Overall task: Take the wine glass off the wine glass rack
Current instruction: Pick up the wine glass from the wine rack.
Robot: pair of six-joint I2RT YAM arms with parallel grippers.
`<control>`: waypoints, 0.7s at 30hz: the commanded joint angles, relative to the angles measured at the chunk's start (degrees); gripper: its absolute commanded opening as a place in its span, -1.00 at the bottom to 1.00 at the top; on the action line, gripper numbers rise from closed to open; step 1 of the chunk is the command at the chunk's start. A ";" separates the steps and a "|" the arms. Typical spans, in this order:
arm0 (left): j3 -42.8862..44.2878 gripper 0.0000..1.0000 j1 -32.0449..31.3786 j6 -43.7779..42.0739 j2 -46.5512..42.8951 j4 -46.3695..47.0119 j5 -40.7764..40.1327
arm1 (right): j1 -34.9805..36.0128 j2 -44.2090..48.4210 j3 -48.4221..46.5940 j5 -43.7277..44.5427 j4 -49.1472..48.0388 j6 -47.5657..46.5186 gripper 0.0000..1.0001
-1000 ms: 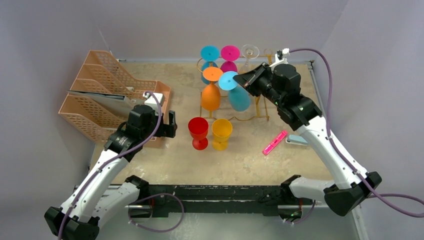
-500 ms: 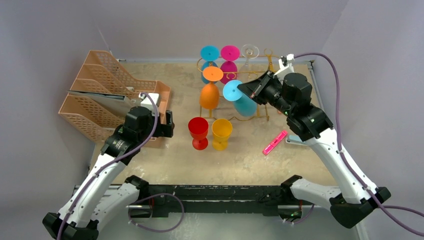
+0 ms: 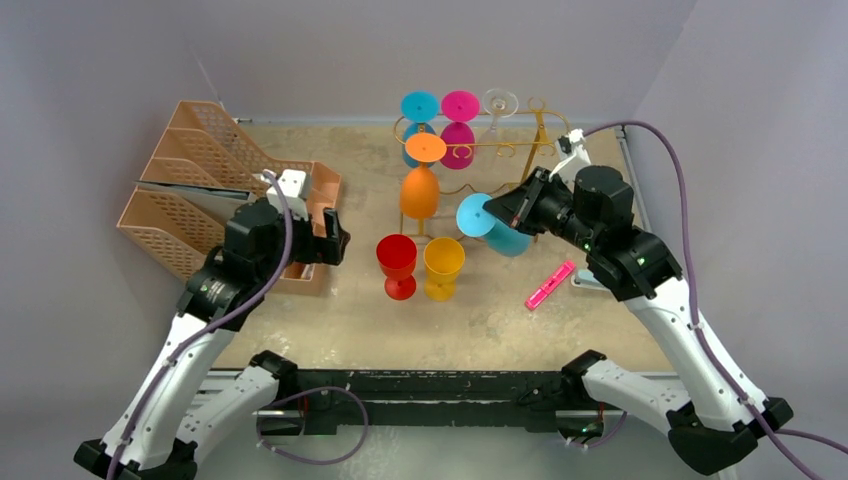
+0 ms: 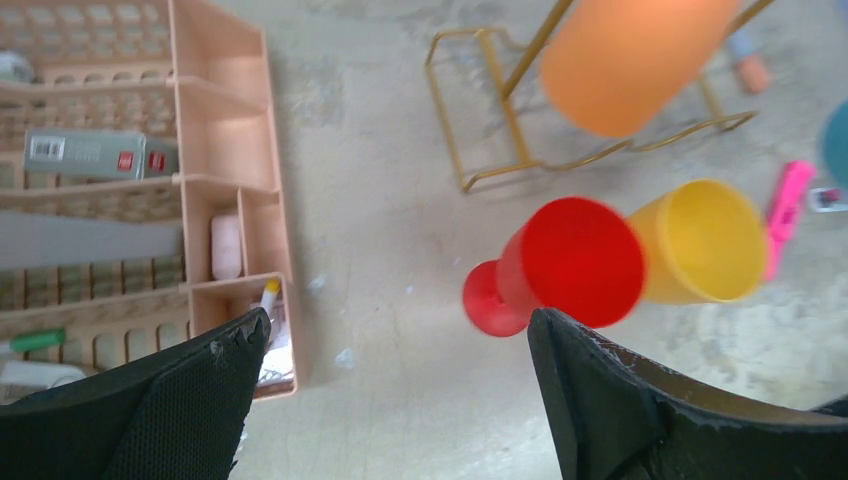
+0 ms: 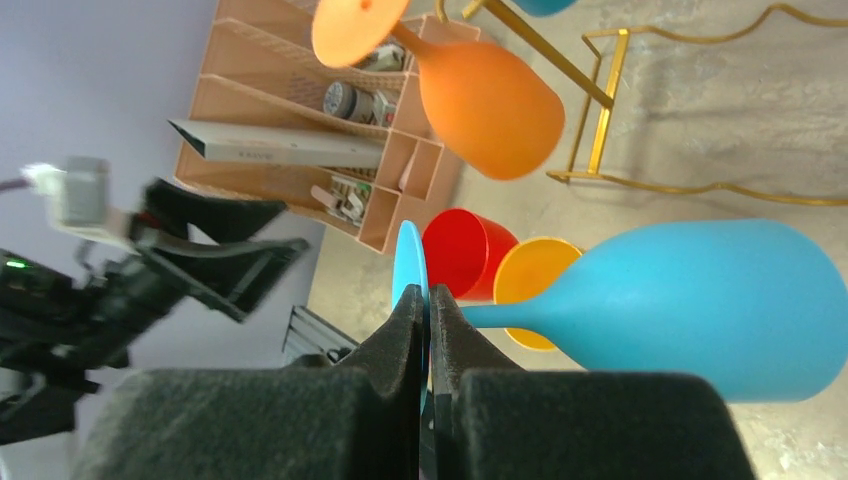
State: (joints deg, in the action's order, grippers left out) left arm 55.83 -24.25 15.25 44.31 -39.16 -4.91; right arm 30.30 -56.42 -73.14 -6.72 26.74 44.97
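Observation:
A light-blue wine glass [image 3: 498, 226] lies tilted in the air in front of the gold wire wine glass rack [image 3: 541, 134], clear of its hooks. My right gripper [image 3: 495, 209] is shut on the glass's flat foot [image 5: 409, 258], and its bowl [image 5: 700, 300] points right in the right wrist view. On the rack an orange glass [image 3: 421, 190], a blue one [image 3: 420, 106], a pink one [image 3: 460, 105] and a clear one [image 3: 499, 101] hang upside down. My left gripper [image 3: 335, 238] is open and holds nothing, left of the red glass [image 4: 570, 262].
A red glass [image 3: 397, 262] and a yellow glass [image 3: 443, 265] stand upright on the table in front of the rack. Peach mesh trays [image 3: 200, 190] with small items fill the left side. A pink marker [image 3: 551, 284] lies at the right.
My right gripper has pulled the light-blue glass off the rack, down and toward the near side. The left arm has risen a little.

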 commanded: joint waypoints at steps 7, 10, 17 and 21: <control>12.44 0.95 0.34 4.22 -0.46 -2.93 20.34 | -0.06 4.84 3.72 -3.26 2.18 -3.98 -1.00; 14.79 0.92 0.34 5.63 0.64 -3.88 27.34 | -0.07 5.01 3.90 -4.18 2.63 -3.86 -1.00; 13.83 0.74 0.35 11.24 2.26 0.69 39.45 | -0.07 6.45 6.96 -7.78 3.09 -2.90 -1.00; 12.19 0.57 0.18 14.20 5.62 4.59 46.72 | -0.07 9.19 10.37 -8.59 0.66 -1.89 -1.00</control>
State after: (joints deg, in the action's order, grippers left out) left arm 68.93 -24.12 24.84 47.07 -40.12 31.40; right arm 30.30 -50.09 -64.64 -13.06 30.06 42.48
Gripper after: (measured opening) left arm 0.818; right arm 0.011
